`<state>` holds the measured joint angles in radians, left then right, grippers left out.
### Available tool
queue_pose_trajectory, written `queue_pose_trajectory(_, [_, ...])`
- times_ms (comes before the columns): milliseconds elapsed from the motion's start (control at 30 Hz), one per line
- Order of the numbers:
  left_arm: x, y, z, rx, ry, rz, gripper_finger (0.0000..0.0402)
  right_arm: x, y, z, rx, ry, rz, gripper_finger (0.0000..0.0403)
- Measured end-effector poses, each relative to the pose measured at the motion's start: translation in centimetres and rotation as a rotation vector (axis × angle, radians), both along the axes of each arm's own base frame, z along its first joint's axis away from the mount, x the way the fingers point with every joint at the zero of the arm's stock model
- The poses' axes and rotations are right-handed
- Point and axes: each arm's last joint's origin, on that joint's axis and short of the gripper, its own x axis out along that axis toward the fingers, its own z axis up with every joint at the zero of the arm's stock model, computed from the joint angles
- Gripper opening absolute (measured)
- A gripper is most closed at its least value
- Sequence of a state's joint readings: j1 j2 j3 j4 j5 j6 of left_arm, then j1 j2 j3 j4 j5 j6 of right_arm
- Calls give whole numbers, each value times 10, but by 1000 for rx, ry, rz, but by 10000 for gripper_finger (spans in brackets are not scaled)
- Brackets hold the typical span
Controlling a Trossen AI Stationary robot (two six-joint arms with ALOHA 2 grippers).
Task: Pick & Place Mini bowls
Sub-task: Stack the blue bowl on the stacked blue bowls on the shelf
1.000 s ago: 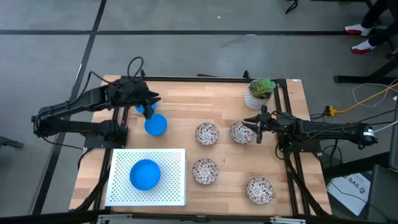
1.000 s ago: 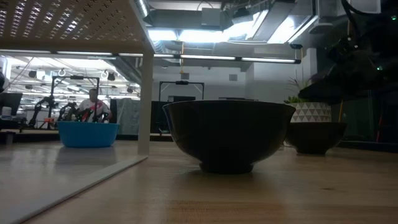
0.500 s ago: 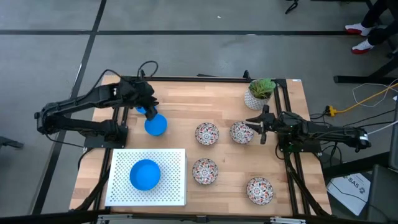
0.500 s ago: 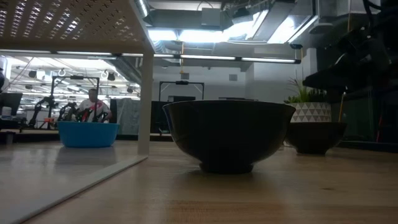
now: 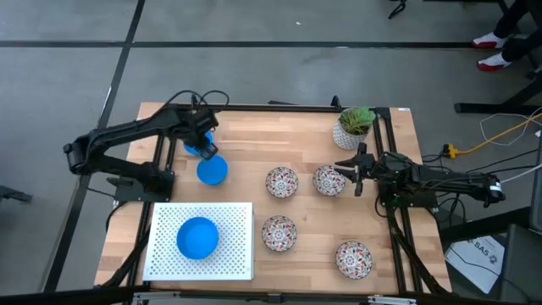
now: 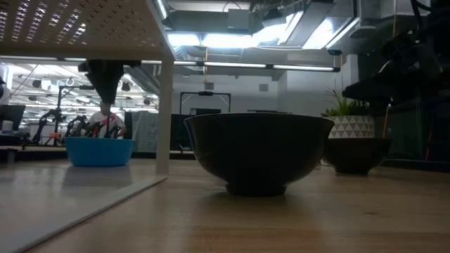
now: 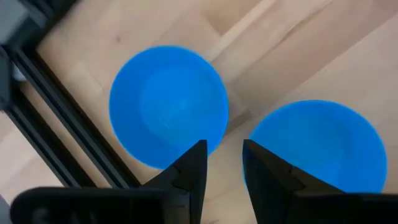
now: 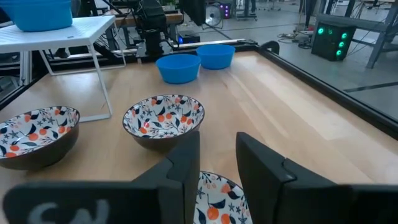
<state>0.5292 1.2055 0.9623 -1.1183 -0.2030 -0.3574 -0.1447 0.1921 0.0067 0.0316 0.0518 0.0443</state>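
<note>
Blue bowls [image 5: 212, 169] untouched as left gripper [image 7: 222, 163] shifted over the far one, jaws slightly apart, empty (right gripper [image 8: 217, 158] likewise, idle); pick next.

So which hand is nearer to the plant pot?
The right hand; it is just in front of the plant pot. The left hand is far across the table, above two blue bowls.

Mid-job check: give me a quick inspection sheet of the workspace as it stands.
Surface: wooden table.
Job's things: two blue bowls on the table, one blue bowl on the white perforated stand; four floral bowls on the table.
Clutter: potted plant at the far corner.
Hands: left hand open above the blue pair, empty; right hand open by a floral bowl.
Cables: yellow cable on the floor.
Surroundings: a person's shoes.
</note>
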Motion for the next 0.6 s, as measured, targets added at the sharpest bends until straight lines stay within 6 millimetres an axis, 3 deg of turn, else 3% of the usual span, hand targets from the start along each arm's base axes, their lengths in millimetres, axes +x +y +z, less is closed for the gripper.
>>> queue_pose_trajectory(267, [11, 23, -30, -139, 93, 90, 117, 0, 0, 0, 0, 0, 0, 104])
queue_pose_trajectory(600, [28, 35, -52, -142, 97, 70, 153, 0, 0, 0, 0, 0, 0, 104])
